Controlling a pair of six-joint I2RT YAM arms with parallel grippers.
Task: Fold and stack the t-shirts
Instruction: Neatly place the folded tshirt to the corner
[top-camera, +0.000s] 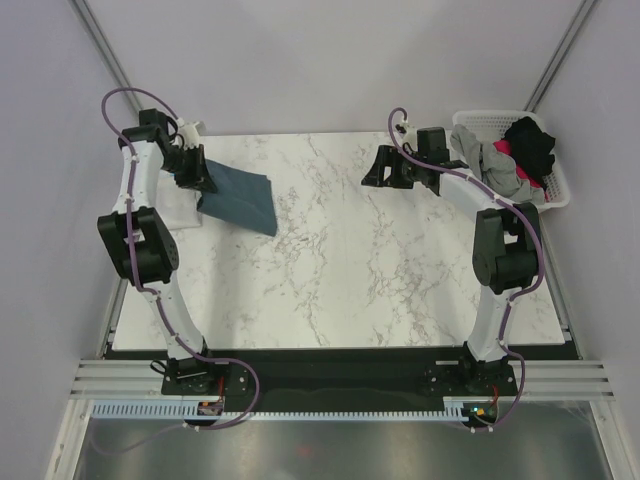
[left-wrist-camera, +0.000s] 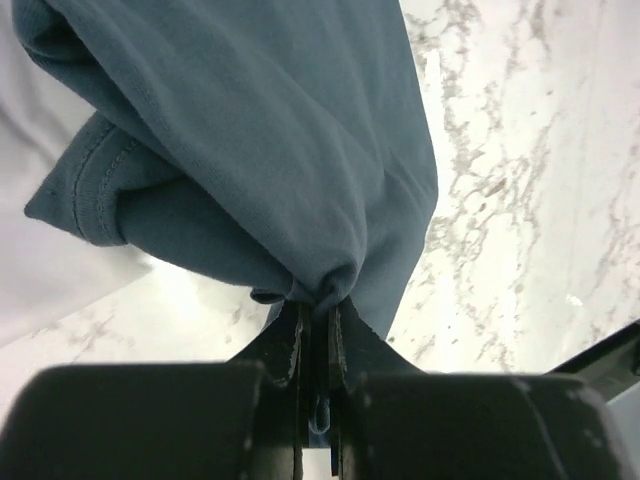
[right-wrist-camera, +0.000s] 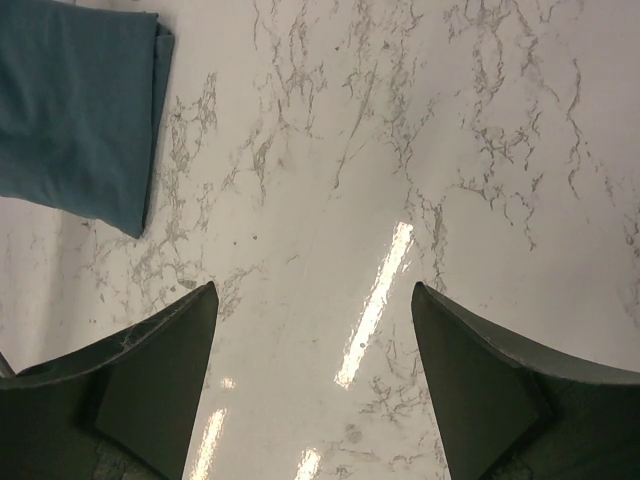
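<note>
A t-shirt (top-camera: 243, 200) hangs from the left gripper at the desk's (top-camera: 360, 270) far left; a basket (top-camera: 478, 117) holding heaped shirts (top-camera: 495, 165) sits at its far-right corner.

Bright, even overhead light; glare streaks on the marble table (right-wrist-camera: 375, 290); faint shadow under the slate-blue t-shirt (right-wrist-camera: 70, 110); left gripper (left-wrist-camera: 315, 315) blurred.

A white marble-patterned table (top-camera: 380, 280) stood between plain pale walls (top-camera: 330, 60); bright light streaks gleamed on its glossy top.
</note>
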